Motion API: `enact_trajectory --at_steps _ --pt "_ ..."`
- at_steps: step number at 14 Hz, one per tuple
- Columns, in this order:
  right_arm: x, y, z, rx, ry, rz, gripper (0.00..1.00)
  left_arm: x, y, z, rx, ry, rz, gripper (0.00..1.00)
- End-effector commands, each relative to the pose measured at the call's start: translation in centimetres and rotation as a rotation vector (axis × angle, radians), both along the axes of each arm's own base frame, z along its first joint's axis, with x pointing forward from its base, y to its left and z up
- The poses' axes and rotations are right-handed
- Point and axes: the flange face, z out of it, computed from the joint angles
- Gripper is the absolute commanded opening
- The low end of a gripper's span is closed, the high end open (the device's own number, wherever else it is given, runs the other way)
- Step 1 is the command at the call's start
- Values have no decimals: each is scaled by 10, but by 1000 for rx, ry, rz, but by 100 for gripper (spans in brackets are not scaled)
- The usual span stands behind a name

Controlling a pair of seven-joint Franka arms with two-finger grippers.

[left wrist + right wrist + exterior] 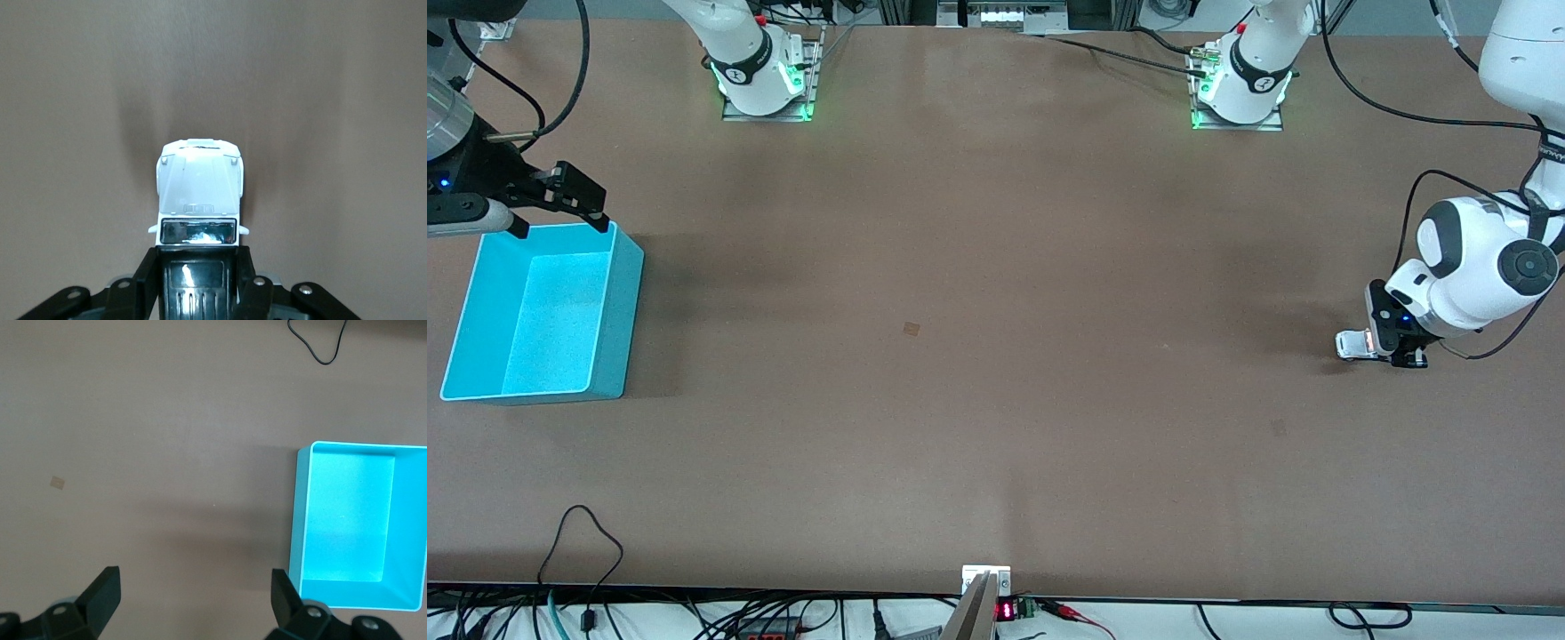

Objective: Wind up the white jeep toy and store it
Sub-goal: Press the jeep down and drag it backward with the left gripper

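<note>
I have the left claw [197, 277] clamped on the white jeep toy [1353, 343], low on the desk [996, 356] near the left arm's edge. Winding comes next, I judge. Right claw [193, 593] spread wide above the bin [627, 267], waiting.

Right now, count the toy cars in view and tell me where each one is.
1. The white jeep toy sits gripped in the left claw on the table toward the left arm's end. The turquoise bin holds none.

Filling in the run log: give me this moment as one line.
left hand: shut on white jeep toy, low at left arm's end of table | right hand: open, waiting by turquoise bin | bin: empty
</note>
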Motion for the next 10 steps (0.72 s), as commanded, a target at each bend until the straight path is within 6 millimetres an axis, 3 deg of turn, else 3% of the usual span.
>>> enact_trajectory --at_steps 1,3,4,5,10 --pt "0 2 5 26 -6 4 100 -17 15 -46 -24 83 -41 30" --pt "-1 2 4 32 -4 4 100 -13 17 -43 -20 73 -41 34" --pt "0 2 5 31 -5 4 100 -12 16 -42 -20 73 -43 61" --pt "-1 3 5 33 -5 5 100 -8 15 -39 -18 66 -48 100" --pt "0 1 4 33 -2 2 100 11 -6 2 -14 88 -67 100"
